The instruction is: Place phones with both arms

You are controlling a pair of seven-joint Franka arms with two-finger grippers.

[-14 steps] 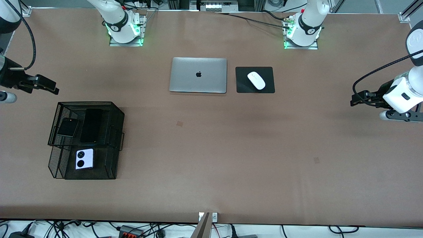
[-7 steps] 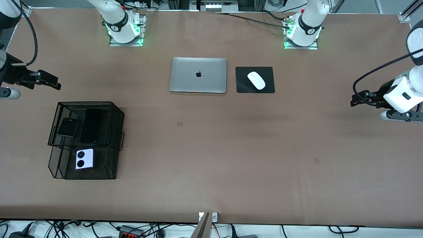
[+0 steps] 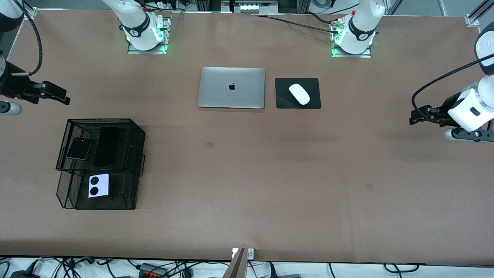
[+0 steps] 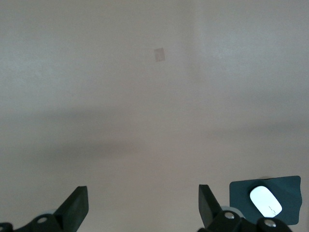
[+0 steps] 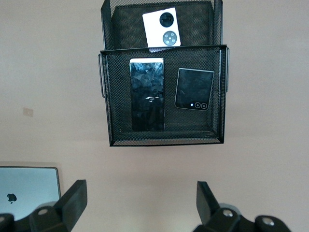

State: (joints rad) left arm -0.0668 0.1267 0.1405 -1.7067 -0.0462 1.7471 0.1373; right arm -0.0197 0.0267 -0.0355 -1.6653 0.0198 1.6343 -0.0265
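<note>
Phones fill a two-tier black mesh rack (image 3: 135, 133) at the right arm's end of the table. On the upper tier lie the squarish black phone (image 3: 79, 148) and, just beside it, the longer black slab (image 3: 107, 146); the lavender-white phone (image 3: 98, 185) (two black camera circles facing up) lies on the lower tier, nearer to the front camera.

The right gripper (image 3: 54, 95) hangs in the air at that same end of the table, not over the rack but over bare tabletop on the robot-base side of it. Its fingers (image 5: 72, 198) are spread wide and hold nothing; its wrist view looks down on the rack and all three phones.

The left gripper (image 3: 418, 116) hangs over the table's surface at the left arm's end, well apart from the rack. Its fingers (image 4: 77, 203) are likewise spread and empty.

In the middle of the table, toward the bases, a closed silver laptop (image 3: 231, 87) lies beside a black mouse pad (image 3: 283, 100) with a white mouse (image 3: 299, 94) on it.
</note>
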